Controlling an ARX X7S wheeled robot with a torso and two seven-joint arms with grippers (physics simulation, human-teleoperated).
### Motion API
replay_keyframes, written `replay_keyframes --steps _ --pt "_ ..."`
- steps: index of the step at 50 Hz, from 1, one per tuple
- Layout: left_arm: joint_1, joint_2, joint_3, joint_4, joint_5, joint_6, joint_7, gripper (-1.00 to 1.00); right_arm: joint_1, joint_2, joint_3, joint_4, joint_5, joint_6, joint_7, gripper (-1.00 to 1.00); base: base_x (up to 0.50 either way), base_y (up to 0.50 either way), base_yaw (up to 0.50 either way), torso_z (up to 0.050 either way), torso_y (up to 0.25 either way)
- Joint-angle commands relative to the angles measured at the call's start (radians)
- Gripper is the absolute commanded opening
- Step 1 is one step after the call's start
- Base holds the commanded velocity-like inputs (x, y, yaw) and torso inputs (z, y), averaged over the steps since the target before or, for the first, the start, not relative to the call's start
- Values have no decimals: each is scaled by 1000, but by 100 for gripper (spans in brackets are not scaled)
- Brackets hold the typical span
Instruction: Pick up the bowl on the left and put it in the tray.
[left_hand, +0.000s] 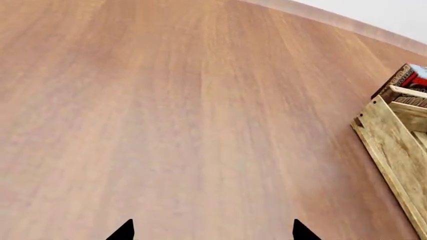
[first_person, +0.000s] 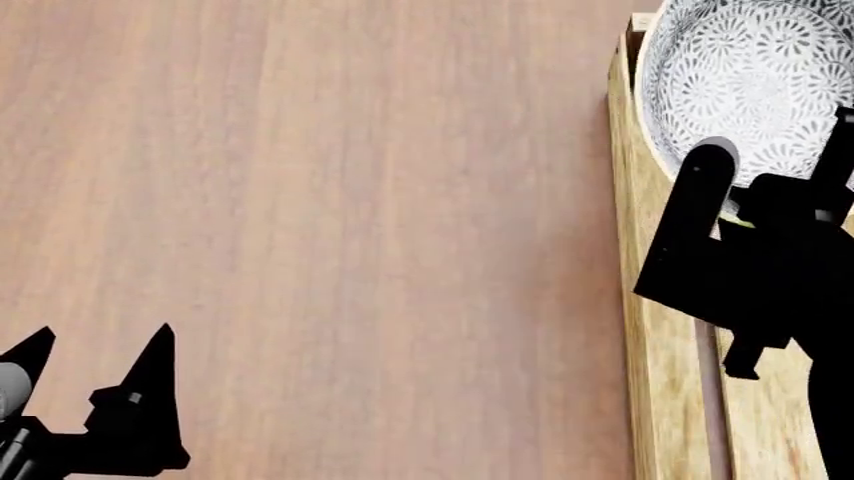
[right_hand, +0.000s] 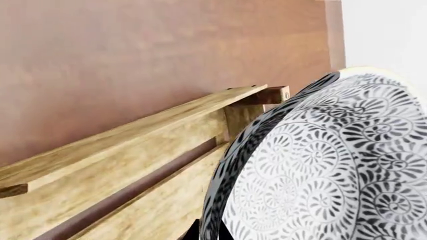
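Head view: right gripper (first_person: 731, 215) apparently clamps bowl (first_person: 754, 85) rim over tray (first_person: 638, 300) far end. Lower level, then release. Left gripper (first_person: 100, 352) open, idle.

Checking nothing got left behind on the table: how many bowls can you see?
1. The floral bowl sits over the wooden crate at the right gripper. Others could lie outside these views.
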Motion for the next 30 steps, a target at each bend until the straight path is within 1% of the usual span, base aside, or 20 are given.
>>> replay_keyframes --steps 1,11,30 --pt "0 -3 6 -3 1 4 -2 100 -46 -9 -11 83 -14 -21 34 -100 0 0 0 0 0" --pt "6 -6 8 -5 -2 9 -4 100 -74 -48 -32 186 -17 -61 70 -100 0 0 0 0 0" --pt "7 -11 10 -8 -9 14 -9 100 -81 -105 -43 302 -9 -109 96 -100 0 0 0 0 1"
